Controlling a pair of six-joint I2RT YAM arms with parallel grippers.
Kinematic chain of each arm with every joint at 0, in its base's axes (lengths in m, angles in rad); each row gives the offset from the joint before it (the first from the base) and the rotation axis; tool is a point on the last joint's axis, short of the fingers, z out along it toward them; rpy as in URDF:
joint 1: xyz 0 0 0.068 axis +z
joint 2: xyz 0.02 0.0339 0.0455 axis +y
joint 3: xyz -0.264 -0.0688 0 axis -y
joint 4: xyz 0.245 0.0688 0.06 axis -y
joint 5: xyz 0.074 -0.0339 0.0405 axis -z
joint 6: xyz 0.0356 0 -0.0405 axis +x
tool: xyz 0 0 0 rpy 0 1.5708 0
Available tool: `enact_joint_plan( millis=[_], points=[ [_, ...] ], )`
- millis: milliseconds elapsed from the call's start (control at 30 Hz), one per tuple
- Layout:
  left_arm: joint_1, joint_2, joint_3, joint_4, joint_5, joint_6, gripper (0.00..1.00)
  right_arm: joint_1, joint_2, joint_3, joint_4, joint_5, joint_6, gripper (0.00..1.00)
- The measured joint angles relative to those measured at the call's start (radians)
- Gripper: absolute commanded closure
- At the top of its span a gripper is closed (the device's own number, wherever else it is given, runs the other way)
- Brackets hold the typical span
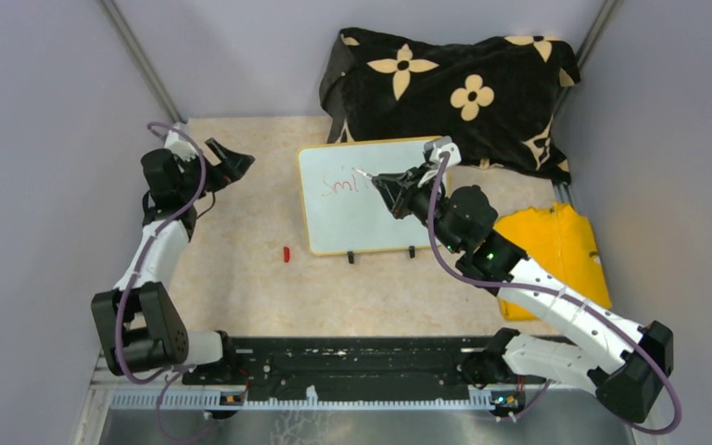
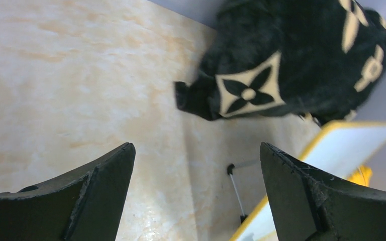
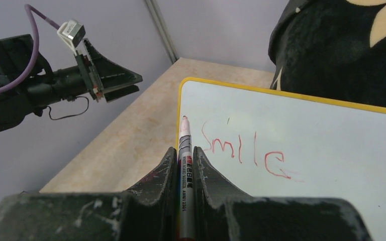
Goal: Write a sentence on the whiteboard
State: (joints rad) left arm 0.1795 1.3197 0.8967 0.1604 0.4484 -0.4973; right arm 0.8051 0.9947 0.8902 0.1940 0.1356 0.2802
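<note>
Sentence (image 3: 241, 151) reads "Smile" on the whiteboard (image 3: 331, 145) near the worktop's (image 1: 241, 287) far edge.
Right gripper (image 3: 185, 150) pinches a marker (image 3: 185, 136); left gripper (image 2: 196, 150) gapes empty.

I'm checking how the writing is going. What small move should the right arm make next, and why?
Probably none: hold the marker still, off the whiteboard, while the left gripper goes for the red cap. The word "Smile" is written, the cap lies on the worktop, and the right gripper is shut on the marker.
</note>
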Motion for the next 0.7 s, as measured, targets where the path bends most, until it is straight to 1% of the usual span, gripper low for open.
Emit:
enact_joint_plan(
  millis=[67, 100, 233, 267, 333, 400, 500, 600, 700],
  points=[
    [-0.005, 0.016, -0.006, 0.047, 0.090, 0.021, 0.01, 0.000, 0.001, 0.000, 0.000, 0.002, 0.000, 1.00],
    [-0.009, 0.018, -0.026, 0.098, 0.139, 0.026, 0.01, 0.000, 0.003, 0.000, 0.000, 0.002, -0.001, 1.00],
    [-0.035, 0.011, -0.183, 0.349, 0.277, -0.004, 0.01, 0.000, 0.017, 0.000, -0.004, 0.003, -0.003, 1.00],
    [-0.045, 0.019, -0.214, 0.390, 0.307, -0.008, 0.01, 0.000, 0.019, 0.000, -0.007, 0.003, -0.005, 1.00],
    [-0.064, 0.043, -0.235, 0.438, 0.351, -0.005, 0.01, 0.000, 0.021, 0.000, -0.010, 0.004, -0.008, 1.00],
    [-0.085, 0.074, -0.238, 0.494, 0.391, -0.002, 0.04, 0.000, 0.021, 0.000, -0.008, 0.006, -0.009, 1.00],
    [-0.103, 0.116, -0.267, 0.622, 0.438, -0.016, 0.07, 0.000, 0.021, 0.000, -0.008, 0.007, -0.010, 1.00],
    [-0.111, 0.178, -0.317, 0.789, 0.479, -0.080, 0.09, 0.000, 0.021, 0.000, -0.008, 0.007, -0.010, 1.00],
    [-0.111, 0.247, -0.331, 0.892, 0.513, -0.129, 0.11, 0.000, 0.021, 0.000, -0.008, 0.006, -0.010, 1.00]
  ],
)
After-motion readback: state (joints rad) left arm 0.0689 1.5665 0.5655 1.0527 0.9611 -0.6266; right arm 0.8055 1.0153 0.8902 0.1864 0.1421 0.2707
